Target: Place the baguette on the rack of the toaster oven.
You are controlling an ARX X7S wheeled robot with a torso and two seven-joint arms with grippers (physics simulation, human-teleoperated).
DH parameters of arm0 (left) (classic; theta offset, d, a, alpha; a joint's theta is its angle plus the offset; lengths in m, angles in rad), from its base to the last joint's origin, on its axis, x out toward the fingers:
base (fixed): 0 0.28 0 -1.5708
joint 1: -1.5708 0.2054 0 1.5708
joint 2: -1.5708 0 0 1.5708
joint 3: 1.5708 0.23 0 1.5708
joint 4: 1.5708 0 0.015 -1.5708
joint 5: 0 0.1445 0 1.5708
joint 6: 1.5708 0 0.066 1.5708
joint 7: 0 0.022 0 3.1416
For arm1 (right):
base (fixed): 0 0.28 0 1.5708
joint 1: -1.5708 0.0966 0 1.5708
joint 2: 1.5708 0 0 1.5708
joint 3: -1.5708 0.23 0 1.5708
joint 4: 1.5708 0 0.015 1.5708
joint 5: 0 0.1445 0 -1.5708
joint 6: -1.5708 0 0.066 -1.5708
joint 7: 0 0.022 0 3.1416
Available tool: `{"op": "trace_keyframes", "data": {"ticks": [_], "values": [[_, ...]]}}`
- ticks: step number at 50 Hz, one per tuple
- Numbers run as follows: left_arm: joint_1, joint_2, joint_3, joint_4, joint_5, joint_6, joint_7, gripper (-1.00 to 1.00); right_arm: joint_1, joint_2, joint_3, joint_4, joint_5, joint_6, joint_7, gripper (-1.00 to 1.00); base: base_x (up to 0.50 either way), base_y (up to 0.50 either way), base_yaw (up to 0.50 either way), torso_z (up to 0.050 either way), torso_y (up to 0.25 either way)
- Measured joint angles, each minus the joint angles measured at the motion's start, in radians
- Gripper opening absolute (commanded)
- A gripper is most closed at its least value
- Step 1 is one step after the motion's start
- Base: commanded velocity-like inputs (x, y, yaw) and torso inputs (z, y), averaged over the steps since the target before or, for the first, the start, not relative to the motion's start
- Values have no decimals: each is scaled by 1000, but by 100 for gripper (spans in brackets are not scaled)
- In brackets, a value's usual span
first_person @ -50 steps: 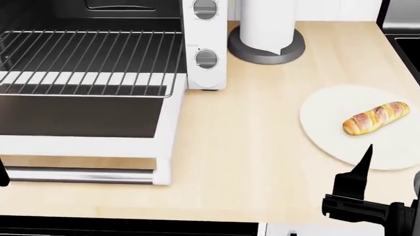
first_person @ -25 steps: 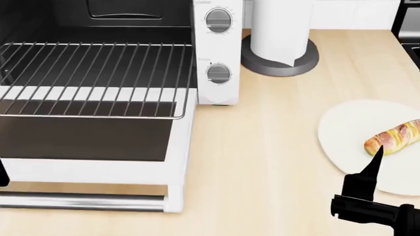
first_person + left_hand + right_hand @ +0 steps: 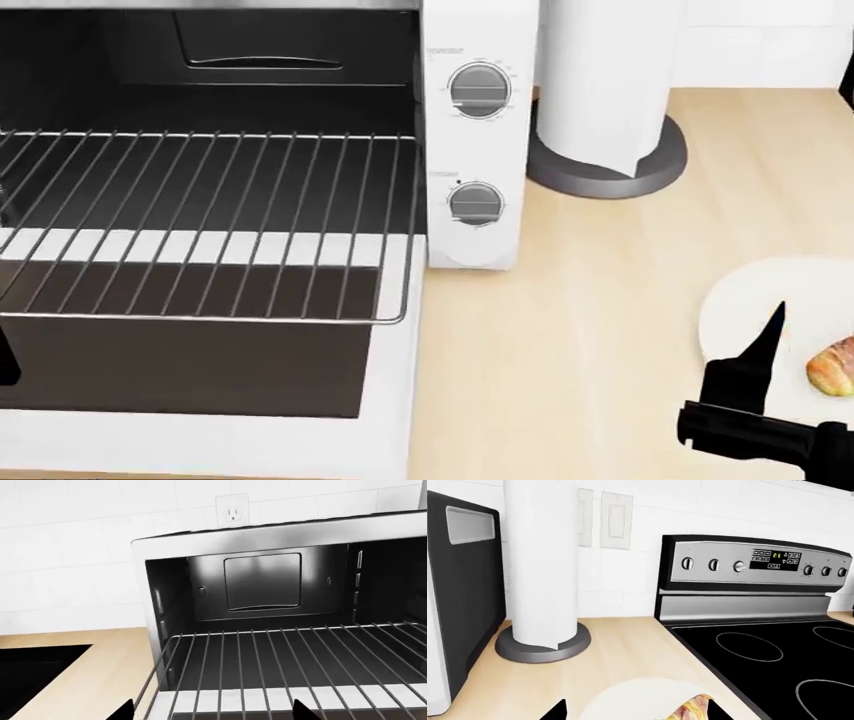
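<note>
Toaster oven [image 3: 474, 150]: white, door down, standing on the wooden counter [image 3: 601, 330].
Rack [image 3: 200, 225]: pulled partway out of the toaster oven, bare.
Baguette [image 3: 833, 366]: on a white plate [image 3: 747, 310], well apart from the toaster oven (only one end shows).
Paper towel roll [image 3: 607, 80]: just beside the toaster oven.
Right end effector [image 3: 630, 711]: fingers spread, near the baguette, not touching.
Left end effector [image 3: 213, 712]: fingers spread, before the rack's front edge, empty.
</note>
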Motion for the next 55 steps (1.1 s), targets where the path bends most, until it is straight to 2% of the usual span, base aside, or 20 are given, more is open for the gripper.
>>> {"op": "trace_keyframes", "data": {"ticks": [30,44,55], "values": [[-65,9,-55,24,-106,-83,-51,100,-17,6,6,35,-19,-23,16,100,252,82,0,0,1],[-53,5,-52,23,-114,-79,-58,100,-10,-4,12,71,-55,-19,70,100,9,5,0,0,0],[-43,2,-50,23,-119,-72,-60,100,44,-57,63,141,-85,52,185,100,0,0,0,0,0]]}}
